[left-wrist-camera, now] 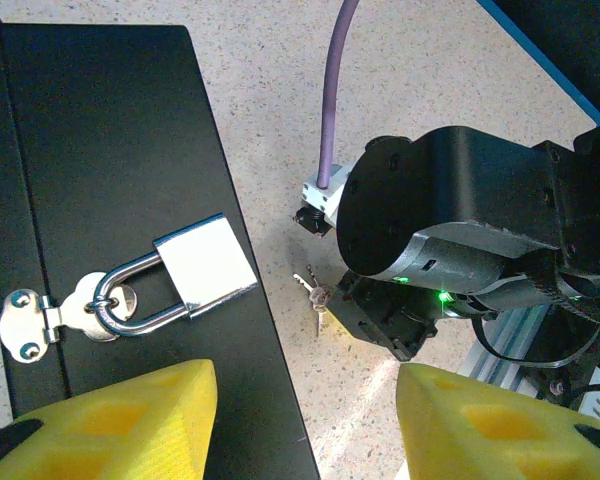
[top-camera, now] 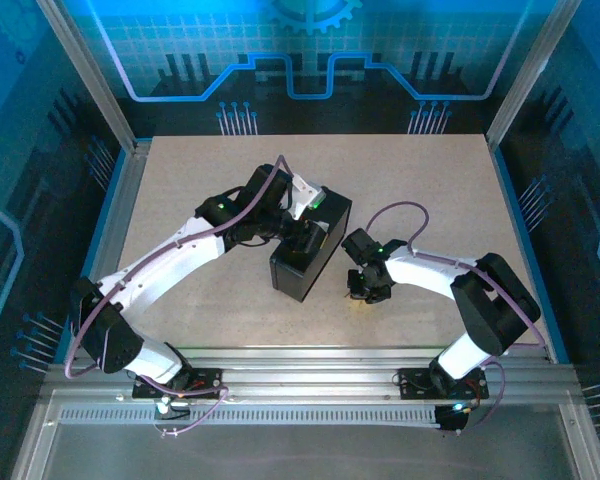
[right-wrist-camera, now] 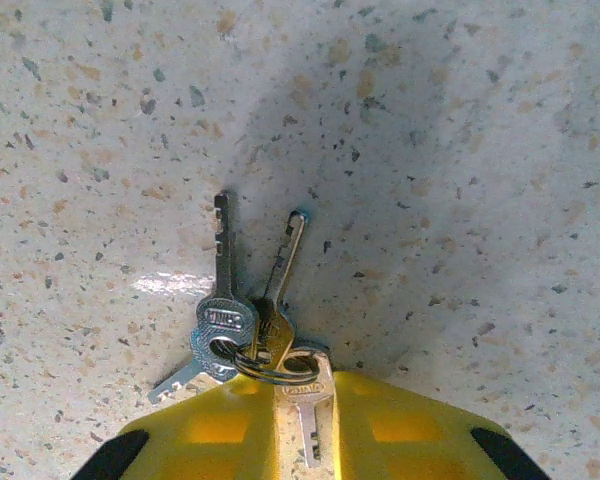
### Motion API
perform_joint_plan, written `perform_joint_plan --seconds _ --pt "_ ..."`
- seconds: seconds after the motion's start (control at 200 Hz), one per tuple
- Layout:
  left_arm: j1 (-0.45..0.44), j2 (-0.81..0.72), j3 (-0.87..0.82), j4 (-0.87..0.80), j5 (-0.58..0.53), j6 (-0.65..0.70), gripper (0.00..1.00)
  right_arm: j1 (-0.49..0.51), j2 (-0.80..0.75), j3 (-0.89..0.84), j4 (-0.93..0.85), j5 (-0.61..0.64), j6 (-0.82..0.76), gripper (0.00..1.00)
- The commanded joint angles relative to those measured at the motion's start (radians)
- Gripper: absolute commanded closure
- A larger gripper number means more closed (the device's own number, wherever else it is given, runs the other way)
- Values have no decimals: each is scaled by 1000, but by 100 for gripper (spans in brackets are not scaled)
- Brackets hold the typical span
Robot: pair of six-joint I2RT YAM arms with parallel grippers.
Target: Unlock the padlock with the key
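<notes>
The padlock (left-wrist-camera: 205,265), silvery from this side, is held by its shackle in the metal hasp (left-wrist-camera: 30,320) on top of the black box (top-camera: 300,270). My left gripper (left-wrist-camera: 305,400) hovers open just in front of it, with nothing between its yellow fingers (left-wrist-camera: 130,420). To the box's right, my right gripper (right-wrist-camera: 305,385) is down at the table, shut on one key (right-wrist-camera: 307,420) of a small bunch. The other keys (right-wrist-camera: 225,290) fan out from the ring (right-wrist-camera: 275,360) onto the tabletop. The left wrist view also catches the bunch (left-wrist-camera: 315,293) at the tip of the right gripper (left-wrist-camera: 380,315).
The speckled beige table (top-camera: 430,200) has free room behind and to the right of the box. Metal rails (top-camera: 310,370) run along the near edge by the arm bases. A purple cable (left-wrist-camera: 332,90) loops above the right wrist.
</notes>
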Motion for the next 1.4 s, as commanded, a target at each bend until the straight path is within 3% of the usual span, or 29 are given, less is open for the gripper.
perform_joint_plan --seconds 0.0,0.435,0.55,0.69,0.87,1.075,1.396 --pt "-27 -11 -50 25 29 -26 49 5 10 -83 162 -65 15 98" --pt "-46 18 -27 25 24 -35 50 -48 -149 -75 127 -107 20 98" --pt "-48 16 -28 21 19 -36 50 -69 -173 -78 115 -103 -1 91" --pt "-46 14 -26 20 16 -33 50 -82 -152 -43 68 -79 -100 75" --pt "-46 18 -26 20 14 -32 50 -83 -79 1 41 -58 -195 65" --pt "-46 19 -31 19 11 -33 50 -79 -11 10 90 -54 -222 64" --pt "-47 19 -31 14 1 -25 50 -78 6 5 109 -52 -208 72"
